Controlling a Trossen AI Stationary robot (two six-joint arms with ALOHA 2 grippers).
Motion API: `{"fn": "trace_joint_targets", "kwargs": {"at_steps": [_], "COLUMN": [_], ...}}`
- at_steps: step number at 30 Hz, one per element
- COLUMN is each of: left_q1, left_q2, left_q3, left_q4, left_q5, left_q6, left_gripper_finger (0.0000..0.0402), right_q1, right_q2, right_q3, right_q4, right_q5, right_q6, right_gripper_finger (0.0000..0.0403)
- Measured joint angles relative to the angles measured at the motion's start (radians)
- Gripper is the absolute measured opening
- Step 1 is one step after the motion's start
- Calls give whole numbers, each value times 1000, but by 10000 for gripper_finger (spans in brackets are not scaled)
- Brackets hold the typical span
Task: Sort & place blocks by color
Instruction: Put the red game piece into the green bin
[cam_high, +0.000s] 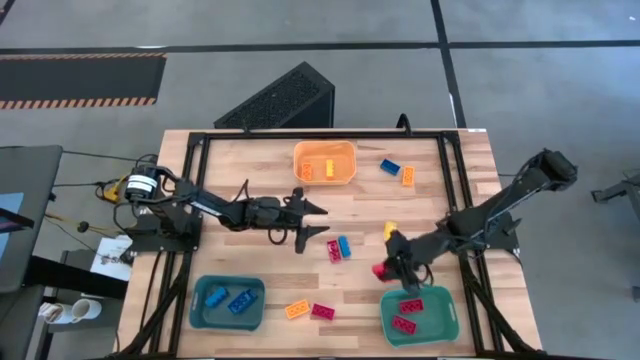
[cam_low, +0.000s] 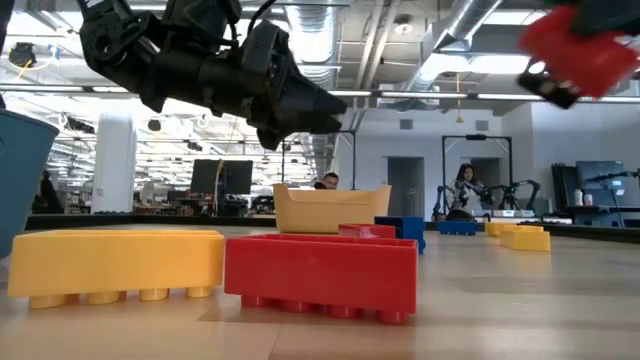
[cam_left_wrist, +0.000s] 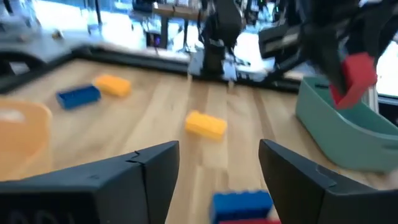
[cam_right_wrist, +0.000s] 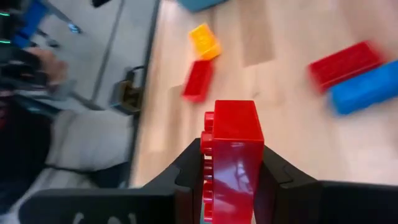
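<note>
We list: right gripper (cam_high: 385, 270), lower right of high view, clamped on red studded plastic brick (cam_right_wrist: 231, 155) just above teal plastic bin (cam_high: 448, 322). Left gripper (cam_high: 318, 222), frame centre, fingers apart, holding nothing.

**Where everything sits on the table**

On the table (cam_high: 240, 160), the far bin (cam_high: 324, 146) stands at the middle of the far edge with two blocks (cam_high: 307, 171) in it; right of it lie two loose blocks (cam_high: 390, 167) (cam_high: 408, 176), close together; the left gripper (cam_high: 312, 220) hangs over the table's middle, with a touching pair of blocks (cam_high: 339, 249) just to its right; the near-left bin (cam_high: 198, 310) contains two blocks (cam_high: 215, 297) (cam_high: 241, 300); the near-right bin (cam_high: 450, 318) contains two more (cam_high: 412, 305) (cam_high: 404, 325); between these bins lie a further two (cam_high: 297, 310) (cam_high: 323, 311), side by side; the right gripper (cam_high: 385, 268) carries the held block (cam_high: 381, 270) off the table, beside the near-right bin's far-left corner; a lone block (cam_high: 391, 231) lies just behind it
</note>
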Motion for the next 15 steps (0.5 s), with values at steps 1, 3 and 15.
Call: {"fn": "trace_joint_targets", "kwargs": {"at_steps": [1,3,15], "left_q1": [-8,-26,-112], "left_q2": [0,0,0], "left_q3": [0,0,0], "left_q4": [-17,-36,2], "left_q5": [0,-2,-62], "left_q6": [-8,-18,1], "left_gripper_finger": [202,198,165], "right_q1": [23,65,241], "right_q2": [0,0,27], "right_q3": [0,0,0], "right_q4": [1,-18,-124], "right_q5": [-1,-1,-10], "right_q6": [27,84,456], "right_gripper_finger": [98,98,110]}}
